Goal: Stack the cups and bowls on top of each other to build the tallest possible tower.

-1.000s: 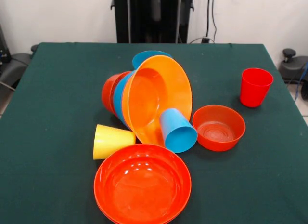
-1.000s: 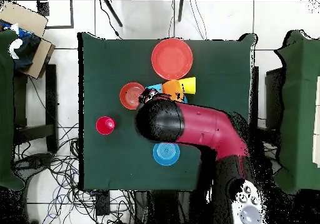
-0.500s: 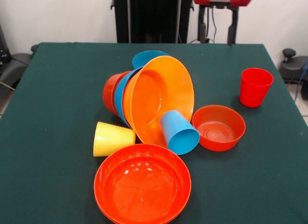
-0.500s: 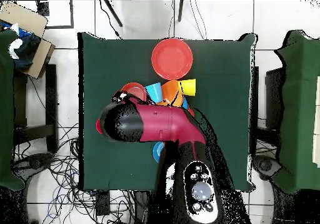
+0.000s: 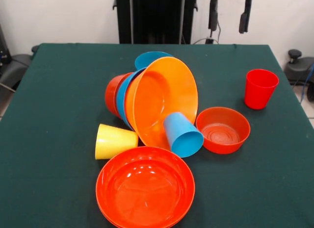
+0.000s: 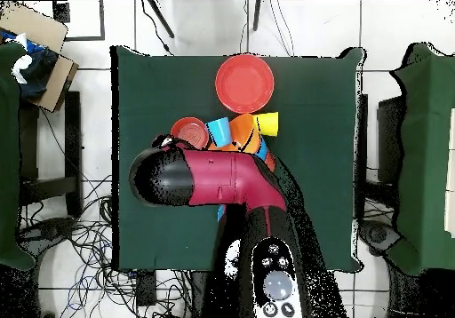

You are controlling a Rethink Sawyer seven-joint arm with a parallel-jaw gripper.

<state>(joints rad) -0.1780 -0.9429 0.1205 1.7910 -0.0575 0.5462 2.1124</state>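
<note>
The tower lies tipped on its side at the table's middle: the huge orange bowl (image 5: 164,103) faces front, with a blue bowl (image 5: 123,98) and a red-orange bowl (image 5: 113,94) nested behind it. A small blue bowl (image 5: 152,58) sits behind them. The light blue cup (image 5: 182,135) and the yellow cup (image 5: 114,142) lie on their sides against the pile. The red cup (image 5: 260,88) stands upright at the right. My gripper (image 5: 229,14) hangs open and empty high above the table, near the small red-orange bowl. In the overhead view the arm (image 6: 209,177) hides the gripper and the red cup.
A small red-orange bowl (image 5: 223,130) stands upright right of the pile. A wide red-orange bowl (image 5: 145,188) sits at the front edge, the top edge in the overhead view (image 6: 244,83). The robot's black pedestal (image 5: 156,17) stands behind the table.
The gripper has come into the front view at the top right, and its fingers now hang there. In the overhead view the arm has swung left over the red cup. The tipped pile shifted slightly.
</note>
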